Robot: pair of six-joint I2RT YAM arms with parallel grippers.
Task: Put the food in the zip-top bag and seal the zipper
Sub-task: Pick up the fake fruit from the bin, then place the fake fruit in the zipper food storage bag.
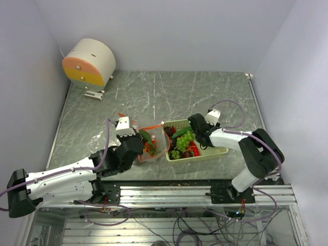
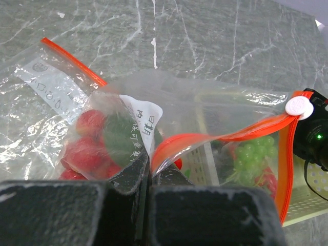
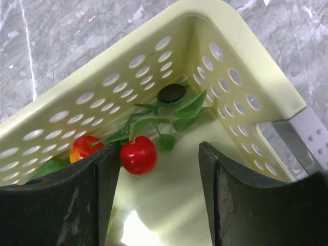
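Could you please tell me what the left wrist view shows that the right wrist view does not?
Only the left wrist view: the left hand pinching the zip-top bag by its orange-red zipper, red food inside the bag, and green grapes seen through the plastic.
Only the right wrist view: the right hand, fingers apart, over a red cherry-like fruit with green leaves.
Both: the pale basket and the marbled table.

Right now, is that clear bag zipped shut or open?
Open: the zip-top bag has its zipper strips spread apart, not pressed together.
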